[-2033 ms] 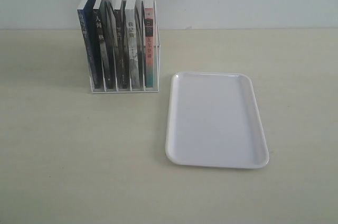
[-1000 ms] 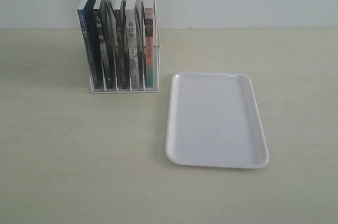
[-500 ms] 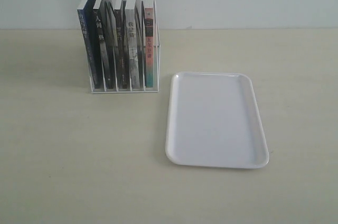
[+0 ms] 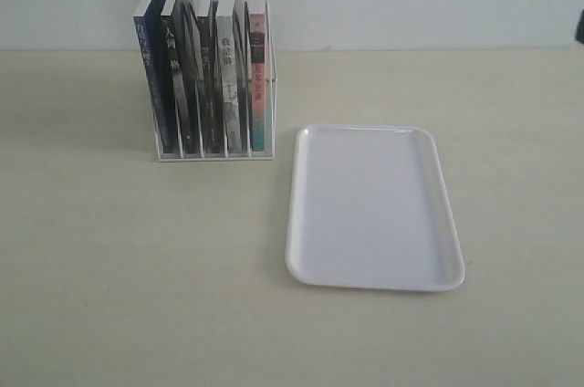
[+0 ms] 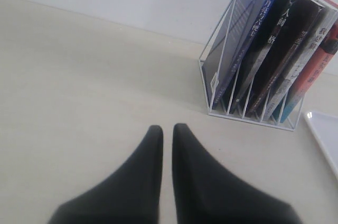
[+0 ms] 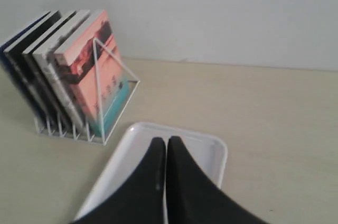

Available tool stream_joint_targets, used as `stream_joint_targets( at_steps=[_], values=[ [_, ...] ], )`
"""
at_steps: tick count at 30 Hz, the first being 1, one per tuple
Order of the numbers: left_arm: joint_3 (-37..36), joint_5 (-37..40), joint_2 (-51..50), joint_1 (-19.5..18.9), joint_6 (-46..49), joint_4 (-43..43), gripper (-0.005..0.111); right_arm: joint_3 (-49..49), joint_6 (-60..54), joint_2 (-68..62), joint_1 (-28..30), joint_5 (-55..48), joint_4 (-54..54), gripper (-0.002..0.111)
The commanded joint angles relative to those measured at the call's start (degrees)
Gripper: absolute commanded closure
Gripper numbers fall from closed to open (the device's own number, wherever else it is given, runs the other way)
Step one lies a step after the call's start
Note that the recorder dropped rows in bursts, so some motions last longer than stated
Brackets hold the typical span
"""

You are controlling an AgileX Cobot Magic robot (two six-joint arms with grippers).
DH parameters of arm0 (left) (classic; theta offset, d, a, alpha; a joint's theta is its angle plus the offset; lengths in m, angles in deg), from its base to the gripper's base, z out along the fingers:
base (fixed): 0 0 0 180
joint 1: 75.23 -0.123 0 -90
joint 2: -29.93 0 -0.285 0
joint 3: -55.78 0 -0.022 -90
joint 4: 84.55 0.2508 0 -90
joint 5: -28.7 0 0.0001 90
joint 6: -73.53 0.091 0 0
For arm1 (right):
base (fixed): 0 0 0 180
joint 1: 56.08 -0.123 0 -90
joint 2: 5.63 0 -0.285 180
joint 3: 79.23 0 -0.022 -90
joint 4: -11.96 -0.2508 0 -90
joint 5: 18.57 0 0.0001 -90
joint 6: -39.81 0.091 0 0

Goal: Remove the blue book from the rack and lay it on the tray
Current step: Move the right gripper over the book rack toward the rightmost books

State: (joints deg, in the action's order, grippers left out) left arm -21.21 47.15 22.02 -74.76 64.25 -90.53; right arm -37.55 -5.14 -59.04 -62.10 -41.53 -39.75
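The blue book [image 4: 146, 77] stands leftmost in the rack [image 4: 214, 157], far left; the tray [image 4: 370, 209] lies nearer, to its right. The left gripper [image 5: 167, 129] and right gripper [image 6: 166, 140] both have jaws pressed together, empty. The left should spread, pinch the book's top and lift straight.

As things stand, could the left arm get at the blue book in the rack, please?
Probably yes: the blue book stands in the end slot of the rack nearest the left gripper, only table between.
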Motion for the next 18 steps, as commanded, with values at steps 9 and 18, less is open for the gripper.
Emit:
stream_joint_targets(
  at_steps=[9, 18],
  values=[
    [-0.22, -0.54, 0.13, 0.19, 0.39, -0.06, 0.101, -12.93, -13.90, -15.46, -18.29, 4.91, -6.54, 0.109],
    [-0.22, -0.54, 0.13, 0.19, 0.39, -0.06, 0.101, -22.65, -2.52, -29.14, -29.62, 11.19, -5.33, 0.109]
  ],
)
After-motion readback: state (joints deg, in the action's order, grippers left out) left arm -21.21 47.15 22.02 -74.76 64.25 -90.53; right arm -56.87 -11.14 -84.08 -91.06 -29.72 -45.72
